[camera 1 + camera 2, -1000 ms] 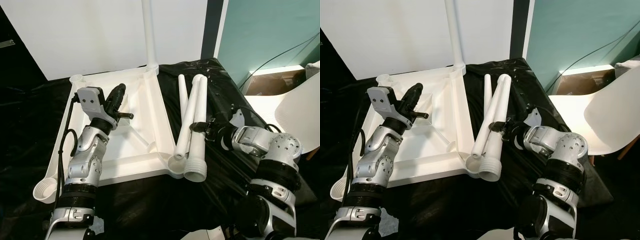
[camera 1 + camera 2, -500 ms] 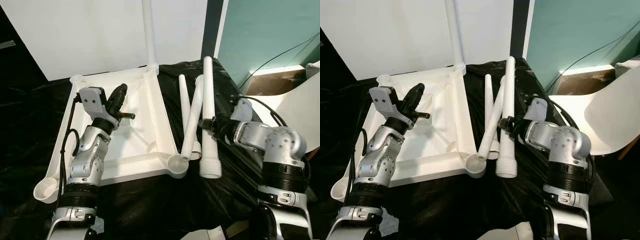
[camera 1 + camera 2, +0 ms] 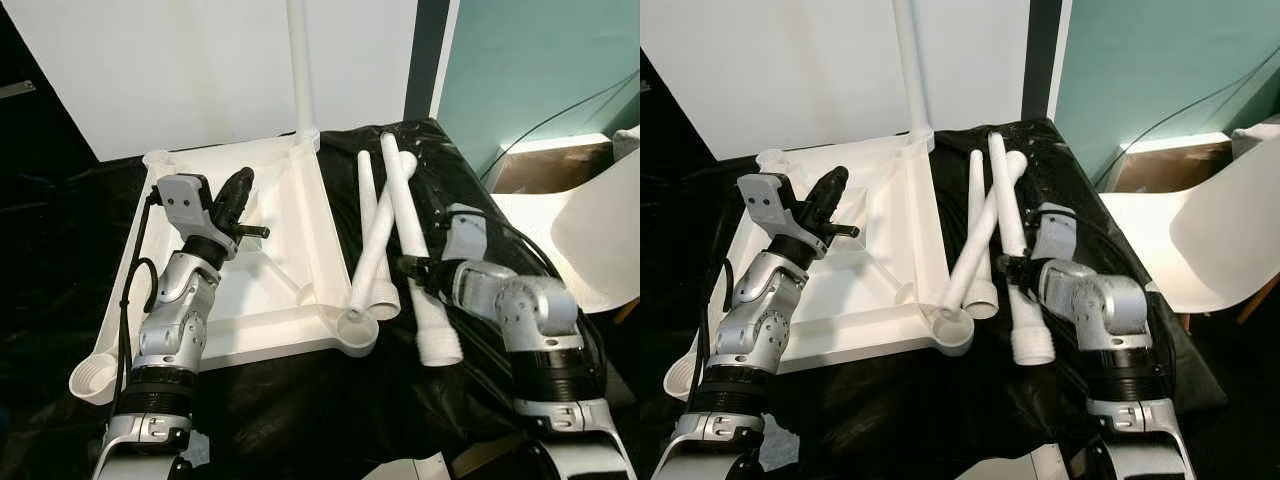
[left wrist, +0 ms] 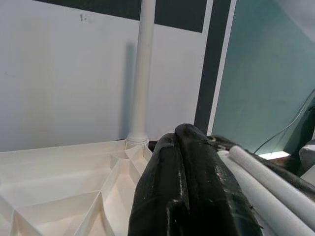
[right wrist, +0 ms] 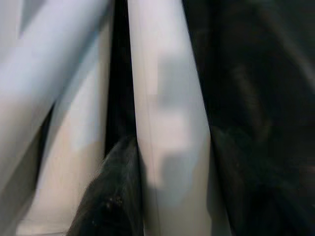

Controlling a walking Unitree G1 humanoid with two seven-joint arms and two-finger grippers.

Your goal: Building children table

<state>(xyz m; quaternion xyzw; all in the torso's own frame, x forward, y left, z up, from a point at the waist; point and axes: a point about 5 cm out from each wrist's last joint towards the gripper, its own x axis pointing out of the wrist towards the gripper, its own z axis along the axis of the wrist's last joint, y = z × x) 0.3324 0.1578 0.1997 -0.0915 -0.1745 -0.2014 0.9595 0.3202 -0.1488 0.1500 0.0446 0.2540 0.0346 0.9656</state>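
Note:
The white table top (image 3: pixel 285 205) lies upside down on a black cloth, with one leg (image 3: pixel 298 70) standing screwed into its far corner. Two loose white legs (image 3: pixel 366 200) lie crossed beside it, their ends near the open near corner socket (image 3: pixel 357 330). A third leg (image 3: pixel 405 225) lies just right of them, wide threaded end toward me. My right gripper (image 3: pixel 415 268) is shut on it at mid-length; the right wrist view has this leg (image 5: pixel 167 123) between the fingers (image 5: pixel 113 196). My left gripper (image 3: pixel 240 192) is shut and empty over the table top's underside.
A white chair (image 3: pixel 600 240) stands close on the right, with a cardboard box (image 3: pixel 545 165) behind it. The black cloth (image 3: pixel 300 410) covers a raised surface under the table top. A white wall panel (image 3: pixel 180 70) rises behind.
My right gripper has pulled its leg away from the other two; the wide end has shifted right, the far end swung left. The left arm has held still.

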